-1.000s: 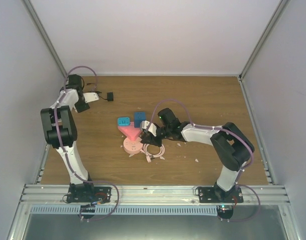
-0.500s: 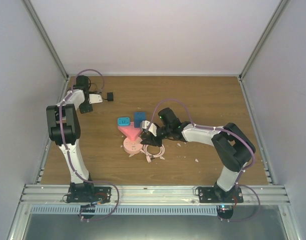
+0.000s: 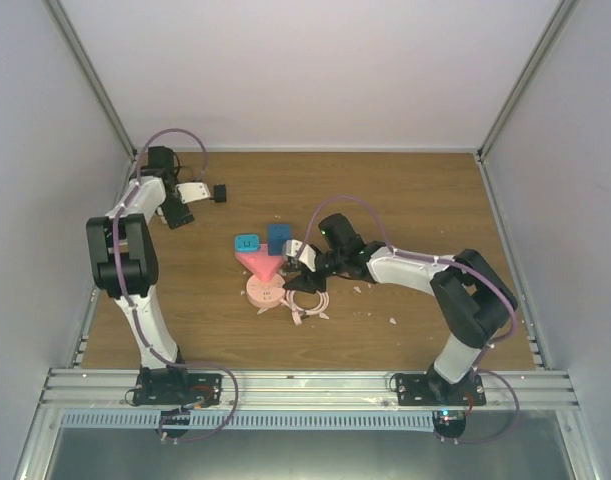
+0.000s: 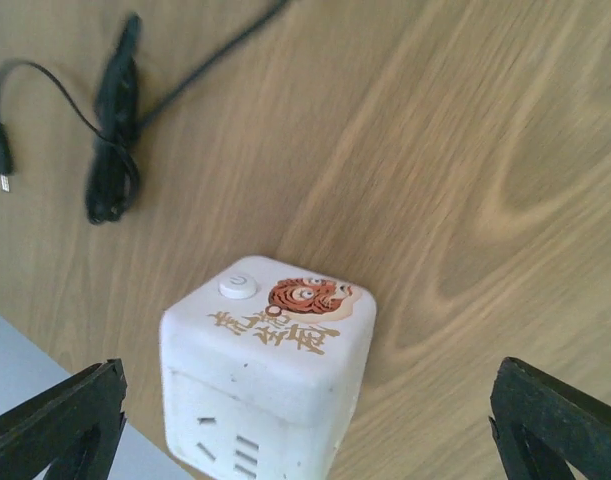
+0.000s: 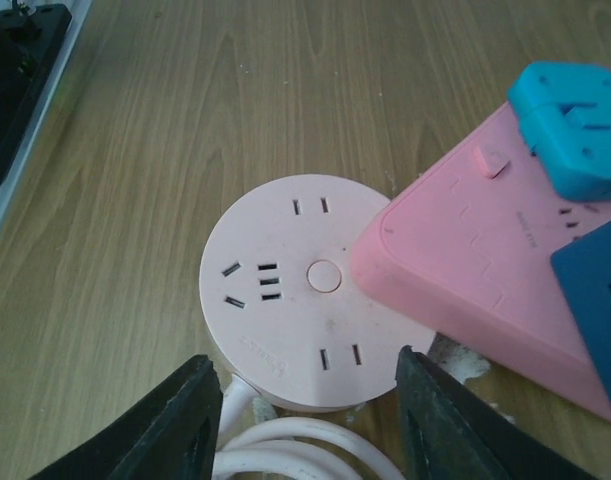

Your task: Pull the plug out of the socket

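Note:
The socket point(image 3: 259, 263), a flat salmon-pink triangular strip, lies mid-table with a cyan plug point(image 3: 247, 243) and a dark blue plug point(image 3: 278, 237) in its far side. In the right wrist view the socket point(image 5: 475, 285) overlaps a round pink disc point(image 5: 290, 310); the cyan plug point(image 5: 575, 125) and the blue plug point(image 5: 597, 300) stand at the right. My right gripper point(image 3: 294, 263) is open just right of the socket, and its fingers point(image 5: 165, 425) straddle the disc's near rim; the right gripper point(image 5: 305, 420) holds nothing. My left gripper point(image 3: 183, 200) is open at the far left.
A white cube socket point(image 4: 270, 370) with a tiger sticker sits between the left fingers point(image 4: 55, 425), also seen from above point(image 3: 193, 190). A black adapter point(image 3: 220, 193) and its thin cable point(image 4: 110, 150) lie beyond it. A coiled white cable point(image 3: 307, 300) lies by the disc point(image 3: 266, 291).
The left arm has moved its wrist slightly to the right, and the white cube has shifted slightly right. The right gripper has stayed by the socket, almost still.

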